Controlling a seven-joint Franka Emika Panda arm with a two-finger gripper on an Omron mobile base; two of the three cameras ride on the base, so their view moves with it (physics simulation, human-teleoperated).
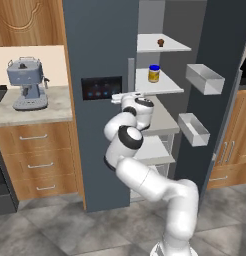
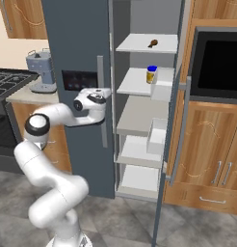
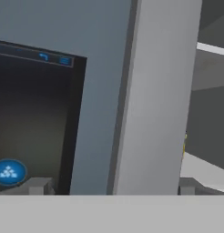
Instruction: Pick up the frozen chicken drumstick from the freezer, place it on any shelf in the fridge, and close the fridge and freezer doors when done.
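Fingertips (image 3: 37, 185) spread wide, straddling freezer door handle (image 3: 155, 100) (nothing pinched yet). Drumstick (image 1: 160, 42) sits on top shelf (image 1: 170, 47) of open fridge. Likely light, rigid, slippery; grip across narrow shank.

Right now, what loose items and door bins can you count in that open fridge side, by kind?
Small dark brown knobbly drumstick: 1
Yellow jar with blue lid: 1
Boxy pale door bins: 2
Total: 4
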